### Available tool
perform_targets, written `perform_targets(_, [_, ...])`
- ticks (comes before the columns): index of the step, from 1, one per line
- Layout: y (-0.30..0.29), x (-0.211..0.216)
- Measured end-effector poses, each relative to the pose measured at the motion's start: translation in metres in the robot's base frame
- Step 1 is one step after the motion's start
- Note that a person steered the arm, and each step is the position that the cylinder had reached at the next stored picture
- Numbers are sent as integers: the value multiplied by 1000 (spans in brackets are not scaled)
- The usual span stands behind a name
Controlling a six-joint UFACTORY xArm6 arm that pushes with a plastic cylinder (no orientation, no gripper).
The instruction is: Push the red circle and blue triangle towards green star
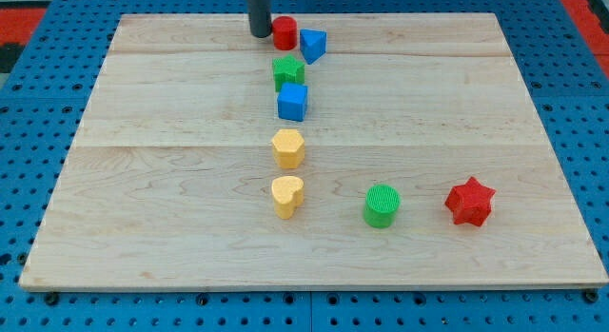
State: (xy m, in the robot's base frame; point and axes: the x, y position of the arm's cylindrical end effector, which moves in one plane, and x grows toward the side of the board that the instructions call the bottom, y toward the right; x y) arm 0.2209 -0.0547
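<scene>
my tip (260,33) is being held against the left side of the red circle block (284,32) near the wooden board's (171,180) top edge. the blue triangle block (313,44) is being seen just right of it. the green star block (288,71) is lying just below both (a blue cube (293,102) under it). no pincer is fitted, only the rod.
</scene>
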Motion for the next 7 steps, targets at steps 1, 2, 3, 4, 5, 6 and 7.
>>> perform_targets(1, [26,-19])
perform_targets(2, [44,-29])
perform_targets(3, [51,-26])
perform_targets(4, [97,-27])
perform_targets(5, [132,-28])
perform_targets(6, [134,-16])
perform_targets(7, [94,-3])
